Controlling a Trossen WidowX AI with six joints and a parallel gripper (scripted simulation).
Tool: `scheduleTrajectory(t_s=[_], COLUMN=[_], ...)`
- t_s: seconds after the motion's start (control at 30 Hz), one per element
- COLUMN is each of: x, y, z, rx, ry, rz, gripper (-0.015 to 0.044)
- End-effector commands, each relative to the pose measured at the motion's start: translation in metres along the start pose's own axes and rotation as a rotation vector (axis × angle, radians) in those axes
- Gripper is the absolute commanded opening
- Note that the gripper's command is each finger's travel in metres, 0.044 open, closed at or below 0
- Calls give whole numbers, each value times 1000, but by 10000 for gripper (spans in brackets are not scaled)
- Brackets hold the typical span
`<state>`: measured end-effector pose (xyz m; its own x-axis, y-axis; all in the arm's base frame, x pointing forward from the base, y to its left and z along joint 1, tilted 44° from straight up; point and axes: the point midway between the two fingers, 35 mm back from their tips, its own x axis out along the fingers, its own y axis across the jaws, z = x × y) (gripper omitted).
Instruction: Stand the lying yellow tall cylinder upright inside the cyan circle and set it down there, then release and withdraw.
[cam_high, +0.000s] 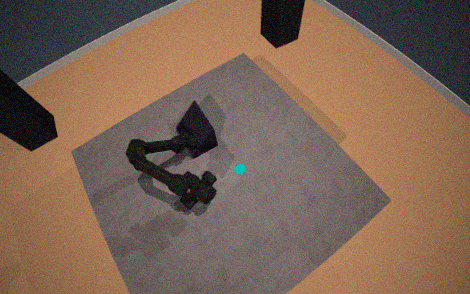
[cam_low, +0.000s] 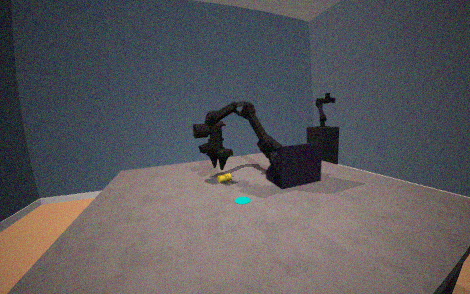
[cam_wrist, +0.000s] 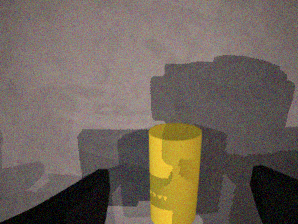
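A yellow tall cylinder lies on its side on the grey table. In the top view the arm hides it. The gripper is open and points down just above the cylinder. In the wrist view the cylinder shows between the two dark fingers, lower centre, with a gap on each side; its near end is cut off by the frame. The flat cyan circle lies on the table, apart from the cylinder, nearer the exterior camera, with nothing on it.
The arm's dark base block stands on the grey table. In the exterior view another small arm on a dark pedestal stands behind the table. Dark posts show in the top view.
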<state>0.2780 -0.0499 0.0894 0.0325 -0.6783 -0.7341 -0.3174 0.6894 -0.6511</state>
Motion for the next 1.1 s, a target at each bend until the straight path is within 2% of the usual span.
scheduleTrajectory(t_s=[0.0, 0.17, 0.43, 0.6, 1.07], x=[46, 54, 54, 52, 9], y=[-1, -1, -1, -1, 0], z=[-8, -10, -10, -9, -3], rx=[-10, -10, -10, -10, -11], ry=[13, 14, 14, 14, 10], rz=[-13, -15, -15, -15, -5], gripper=[309, 309, 105, 105, 105])
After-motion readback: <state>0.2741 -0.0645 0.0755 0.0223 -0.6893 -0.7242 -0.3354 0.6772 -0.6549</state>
